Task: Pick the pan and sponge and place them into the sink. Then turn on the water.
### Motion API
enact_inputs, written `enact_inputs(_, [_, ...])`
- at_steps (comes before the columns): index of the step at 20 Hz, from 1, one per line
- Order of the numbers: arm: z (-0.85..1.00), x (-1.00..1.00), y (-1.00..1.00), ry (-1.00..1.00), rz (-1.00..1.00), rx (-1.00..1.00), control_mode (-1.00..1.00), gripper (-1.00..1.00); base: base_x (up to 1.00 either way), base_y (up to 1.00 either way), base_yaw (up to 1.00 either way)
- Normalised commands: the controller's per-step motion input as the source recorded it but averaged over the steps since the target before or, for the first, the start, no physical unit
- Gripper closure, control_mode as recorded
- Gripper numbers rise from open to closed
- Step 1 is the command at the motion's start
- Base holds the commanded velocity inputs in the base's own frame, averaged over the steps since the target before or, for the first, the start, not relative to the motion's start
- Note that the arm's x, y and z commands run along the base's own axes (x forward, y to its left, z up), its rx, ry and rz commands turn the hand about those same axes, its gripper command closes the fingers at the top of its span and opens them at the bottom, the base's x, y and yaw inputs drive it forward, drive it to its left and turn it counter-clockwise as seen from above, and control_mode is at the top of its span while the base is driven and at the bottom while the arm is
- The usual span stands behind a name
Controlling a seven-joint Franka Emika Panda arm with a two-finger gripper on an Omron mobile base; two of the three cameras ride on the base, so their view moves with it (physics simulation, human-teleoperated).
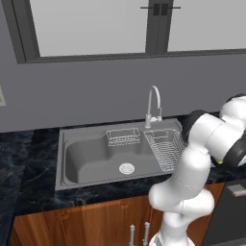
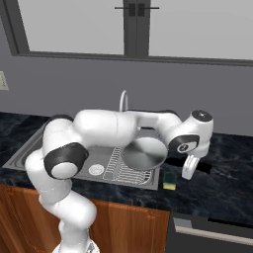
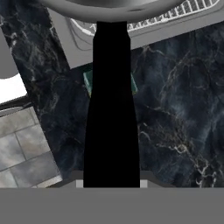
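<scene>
The gripper (image 2: 189, 170) is clamping its jaws on the pan (image 2: 144, 152) by its black handle, holding it above the sponge (image 2: 170, 181) beside the sink (image 1: 86, 161).

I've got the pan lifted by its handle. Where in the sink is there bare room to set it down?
The left half of the sink, between its left wall and the drain, is bare. The right side is crowded by the dish rack, and the small wire basket hangs at the back near the middle.

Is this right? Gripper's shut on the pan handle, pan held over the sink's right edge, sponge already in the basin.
Not quite. The sponge lies on the counter just right of the sink, as the right base view shows. The gripper does hold the pan by its handle.
</scene>
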Motion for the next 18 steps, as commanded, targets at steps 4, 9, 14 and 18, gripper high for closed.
enact_inputs(4, [0.06,-0.17,0.19,0.01,-0.1,-0.06,-1.0,1.0,0.0,0.0,0.0])
enact_inputs(9, [0.17,-0.14,0.17,0.06,-0.09,-0.04,-1.0,1.0,0.0,0.0,0.0])
enact_inputs(14, [0.31,-0.1,0.15,0.09,-0.08,0.0,-1.0,1.0,0.0,0.0,0.0])
enact_inputs(18, [0.34,-0.12,0.13,0.07,-0.07,0.01,-1.0,1.0,0.0,0.0,0.0])
